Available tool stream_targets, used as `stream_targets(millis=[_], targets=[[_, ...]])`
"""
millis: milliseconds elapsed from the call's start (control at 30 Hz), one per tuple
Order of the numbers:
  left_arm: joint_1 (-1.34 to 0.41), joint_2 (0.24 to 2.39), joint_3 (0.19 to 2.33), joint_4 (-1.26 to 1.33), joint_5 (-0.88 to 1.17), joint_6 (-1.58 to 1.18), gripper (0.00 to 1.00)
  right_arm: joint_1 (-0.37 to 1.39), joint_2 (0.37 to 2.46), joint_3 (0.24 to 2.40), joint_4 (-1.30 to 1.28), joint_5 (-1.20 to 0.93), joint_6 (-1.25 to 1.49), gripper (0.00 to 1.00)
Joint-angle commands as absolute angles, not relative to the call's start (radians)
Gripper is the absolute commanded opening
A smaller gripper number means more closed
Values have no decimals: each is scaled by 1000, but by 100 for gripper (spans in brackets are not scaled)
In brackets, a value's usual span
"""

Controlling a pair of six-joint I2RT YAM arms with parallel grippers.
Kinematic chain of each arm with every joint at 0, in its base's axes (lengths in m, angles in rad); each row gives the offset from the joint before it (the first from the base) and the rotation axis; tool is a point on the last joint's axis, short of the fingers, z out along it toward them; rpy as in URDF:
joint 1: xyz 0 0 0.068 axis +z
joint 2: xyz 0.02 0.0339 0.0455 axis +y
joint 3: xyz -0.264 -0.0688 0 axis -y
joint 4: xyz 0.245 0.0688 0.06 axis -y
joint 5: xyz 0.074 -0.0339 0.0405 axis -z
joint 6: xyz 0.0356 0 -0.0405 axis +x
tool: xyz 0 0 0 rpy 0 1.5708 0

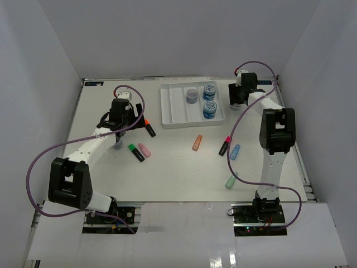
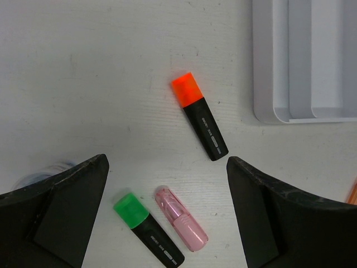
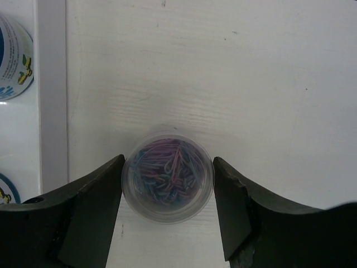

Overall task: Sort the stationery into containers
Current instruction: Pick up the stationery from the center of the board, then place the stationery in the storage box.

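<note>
Rt hand (image 3: 167, 166) is half-closed about a clear round plastic jar of coloured paper clips (image 3: 167, 178), one finger each side, pads at or just off its wall; whether they press it cannot be told. The jar stands on the white table (image 3: 251, 67) just beside the white divided plastic tray (image 3: 53, 84). Lt hand (image 2: 166, 162) is wide open & empty above an orange-capped black highlighter (image 2: 199, 118), w/ a green-capped black highlighter (image 2: 146, 229) & a pastel pink highlighter (image 2: 181, 219) between its fingers.
</note>
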State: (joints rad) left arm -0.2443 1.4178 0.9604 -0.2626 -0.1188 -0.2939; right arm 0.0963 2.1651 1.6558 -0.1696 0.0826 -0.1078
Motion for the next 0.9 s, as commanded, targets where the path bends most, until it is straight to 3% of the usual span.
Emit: stream_targets(millis=[0, 333, 567, 867], targets=[[-242, 1402, 996, -270, -106, -302, 98, 127, 2036, 1651, -137, 104, -179, 45], [-242, 1390, 996, -270, -109, -304, 98, 333, 1893, 1675, -164, 98, -291, 46], [-242, 1379, 994, -273, -124, -305, 98, 483, 1991, 1769, -224, 74, -253, 44], [-242, 1379, 996, -275, -127, -305, 98, 515, 2089, 1760, -221, 81, -172, 43]])
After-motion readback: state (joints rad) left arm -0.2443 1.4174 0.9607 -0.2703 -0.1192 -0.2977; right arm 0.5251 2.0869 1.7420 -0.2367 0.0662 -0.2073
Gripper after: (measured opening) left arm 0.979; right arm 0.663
